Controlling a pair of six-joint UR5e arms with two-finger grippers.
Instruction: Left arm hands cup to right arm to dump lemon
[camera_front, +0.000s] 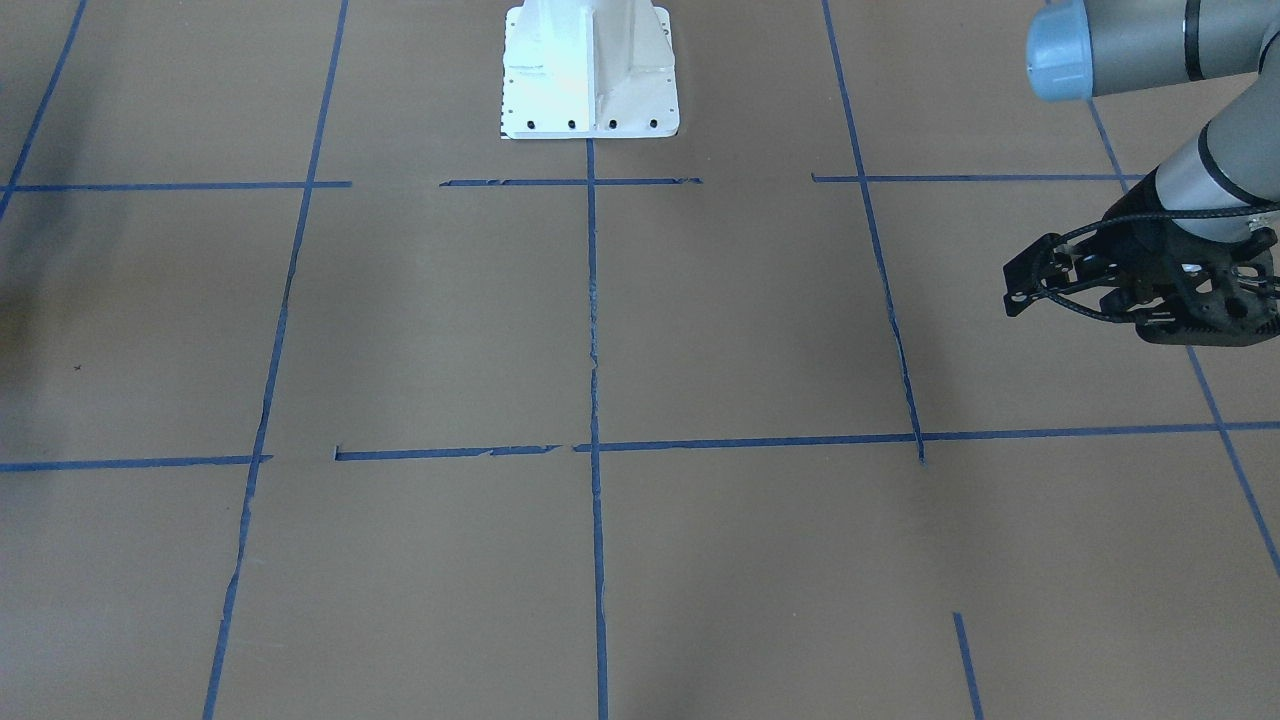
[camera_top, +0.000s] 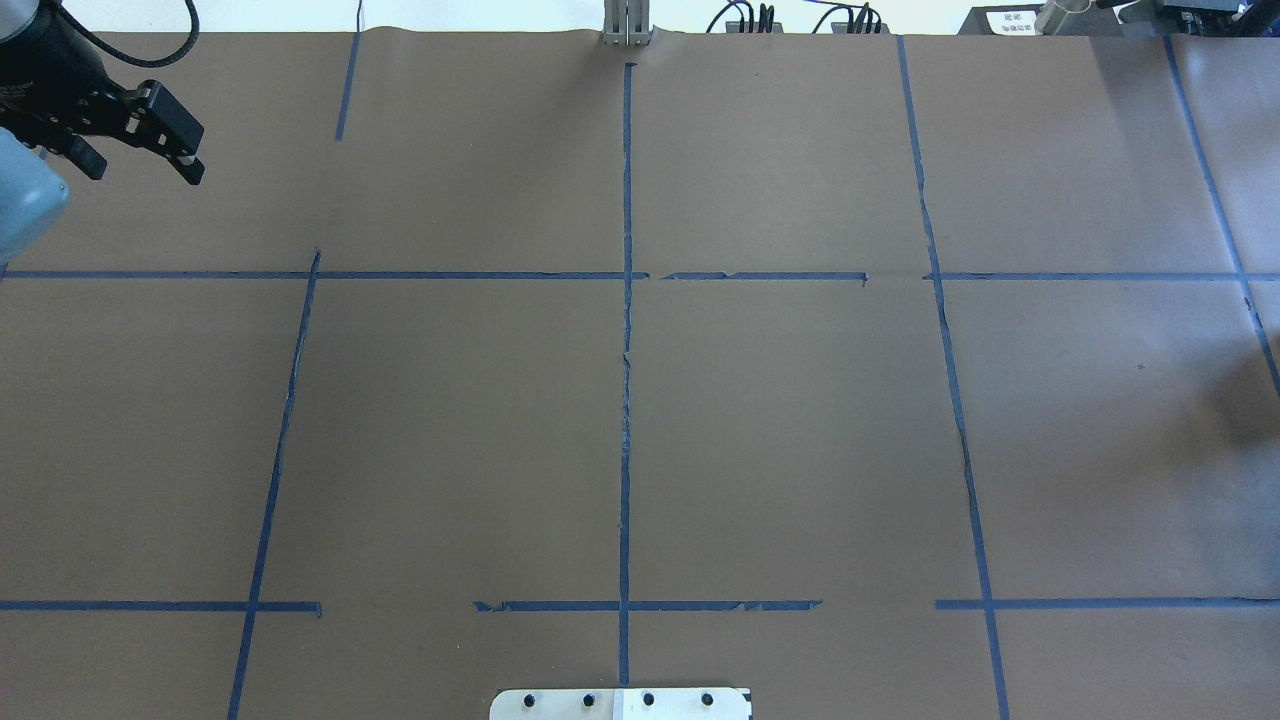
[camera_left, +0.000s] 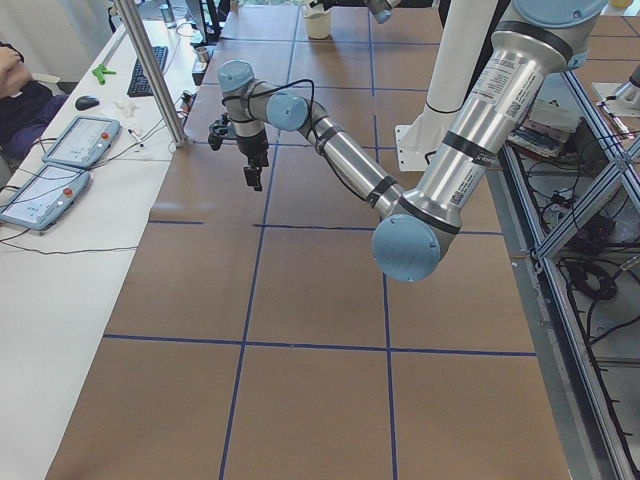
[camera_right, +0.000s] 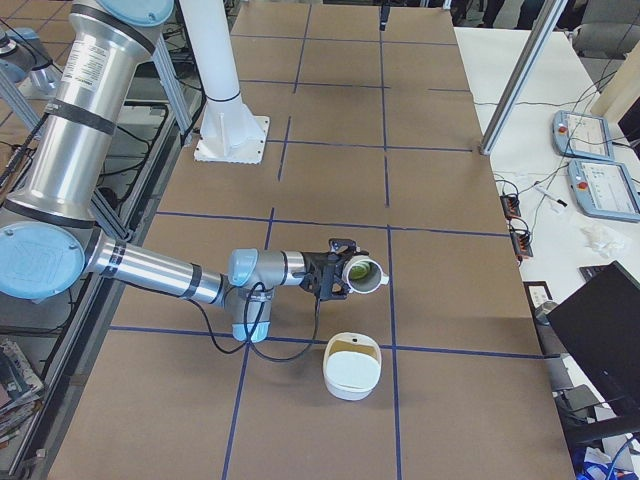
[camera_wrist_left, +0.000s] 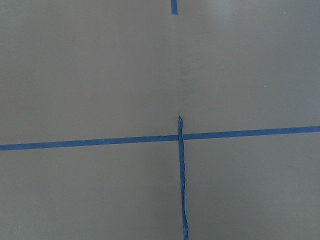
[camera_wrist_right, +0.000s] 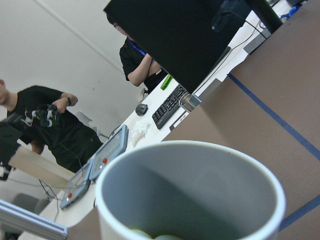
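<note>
Cup (camera_right: 372, 279) is seen tipped at the jaw tips of the right gripper (camera_right: 338, 272), lemon (camera_right: 357, 267) inside; jaws are shut on the cup. Left gripper (camera_top: 140, 160) jaws are apart, nothing between. Cup is judged rigid, slick, breakable, best clamped across its rim wall.

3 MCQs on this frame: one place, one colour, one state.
1. Where is the lemon?
A. On the table
B. In the cup
C. In the white bowl

2. What colour are the tape lines?
A. Blue
B. Red
C. Yellow

3. What state is the left gripper in?
A. Shut on the cup
B. Shut on the lemon
C. Open, holding nothing

Key:
1 B: the exterior right view shows yellow-green inside the cup's mouth.
2 A: every view shows blue strips.
3 C: the overhead view shows its fingers apart with nothing between them.
</note>
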